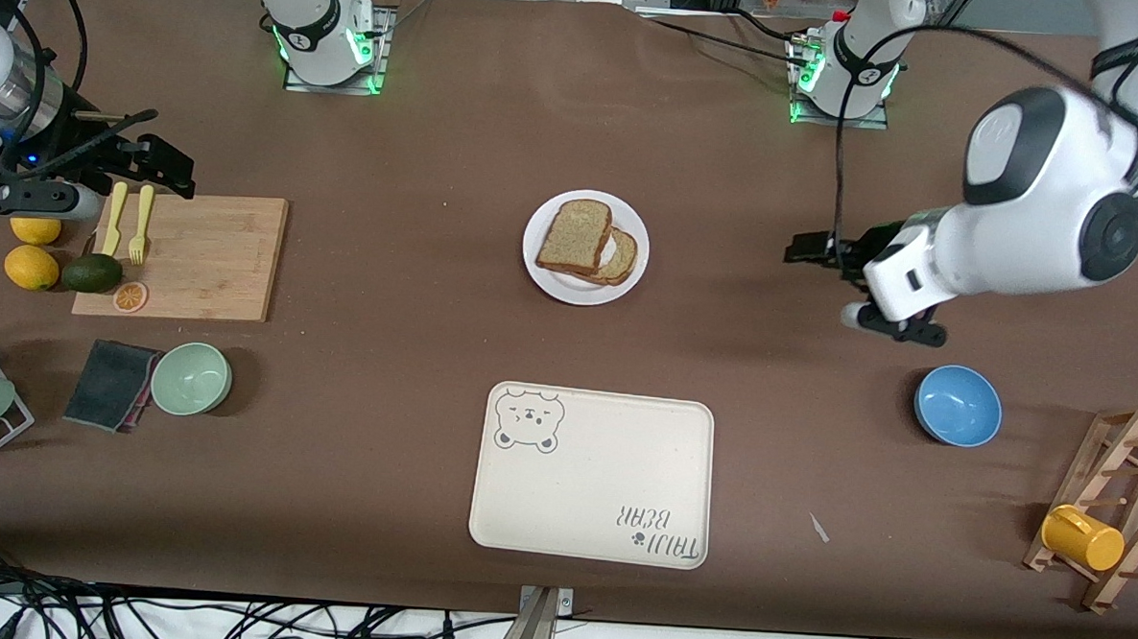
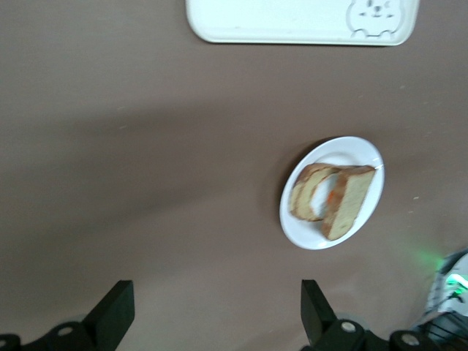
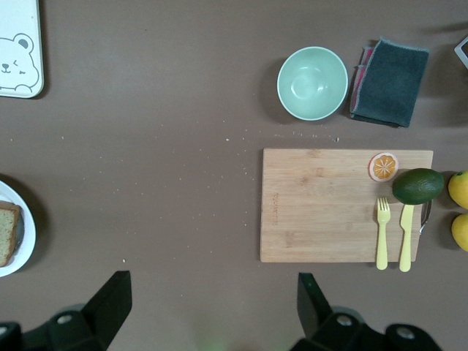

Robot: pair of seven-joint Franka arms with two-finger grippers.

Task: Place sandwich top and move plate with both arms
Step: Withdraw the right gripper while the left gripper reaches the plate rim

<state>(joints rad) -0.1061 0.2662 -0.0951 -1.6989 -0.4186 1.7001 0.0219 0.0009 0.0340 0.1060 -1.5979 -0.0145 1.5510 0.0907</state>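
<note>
The small white plate [image 1: 542, 270] sits mid-table. On it the plain brown sandwich top [image 1: 576, 235] lies offset over the slice with the egg [image 1: 622, 258], leaning on it. The left wrist view shows the plate [image 2: 362, 150], the top slice [image 2: 349, 201] and the egg slice [image 2: 307, 191]. My left gripper [image 1: 812, 250] is open and empty, over bare table between the plate and the left arm's end. My right gripper [image 1: 167, 169] is open and empty, over the table by the cutting board. The plate's edge [image 3: 22, 252] shows in the right wrist view.
The cream bear tray [image 1: 593, 474] lies nearer the camera than the plate. A blue bowl [image 1: 957, 404] and a mug rack [image 1: 1113, 507] stand toward the left arm's end. A cutting board [image 1: 197, 255], green bowl [image 1: 191, 378], cloth [image 1: 110, 384] and fruit [image 1: 31, 267] are toward the right arm's end.
</note>
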